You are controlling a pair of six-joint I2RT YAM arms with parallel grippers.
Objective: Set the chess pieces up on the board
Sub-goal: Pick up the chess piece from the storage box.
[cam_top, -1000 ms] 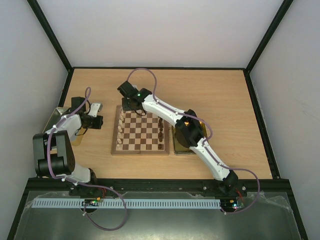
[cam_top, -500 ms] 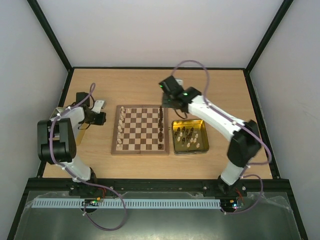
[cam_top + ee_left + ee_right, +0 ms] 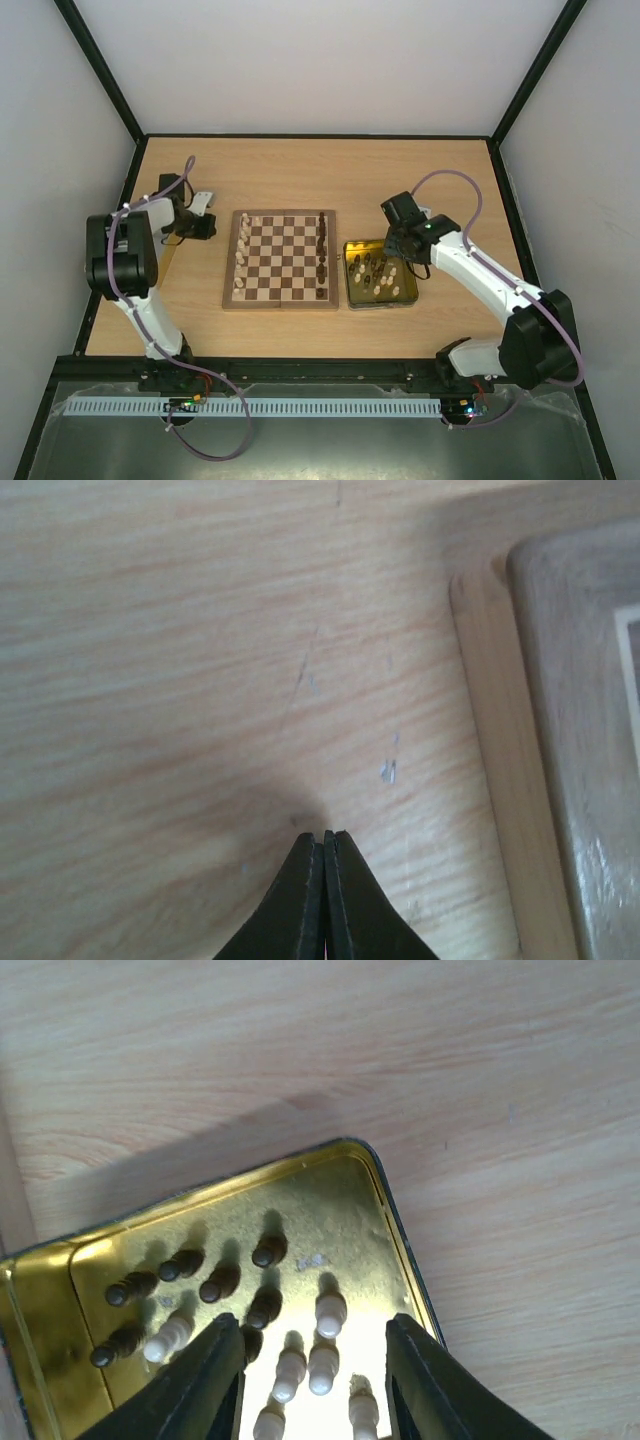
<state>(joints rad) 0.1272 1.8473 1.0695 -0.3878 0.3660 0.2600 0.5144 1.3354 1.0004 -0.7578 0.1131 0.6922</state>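
The board [image 3: 280, 260] lies at the table's middle. A row of cream chess pieces [image 3: 242, 250] stands along its left edge and a row of dark pieces [image 3: 322, 250] along its right edge. My right gripper [image 3: 398, 260] is open and empty, well above the far right part of the gold tray [image 3: 350, 292]. In the right wrist view [image 3: 318, 1380] several cream pieces [image 3: 330, 1312] stand between the fingers and dark pieces [image 3: 266, 1251] stand beyond them. My left gripper [image 3: 205, 228] is shut and empty over bare table just left of the board; its shut tips [image 3: 325, 838] show in the left wrist view.
The tray's rim [image 3: 385, 1195] is close to my right finger [image 3: 425, 1380]. The board's pale wooden edge [image 3: 490, 730] runs down the right side of the left wrist view. Black frame rails border the table.
My right arm has swung from the board's far edge rightward over the gold tray. My left arm has reached slightly forward and to the right, with its gripper staying left of the board.
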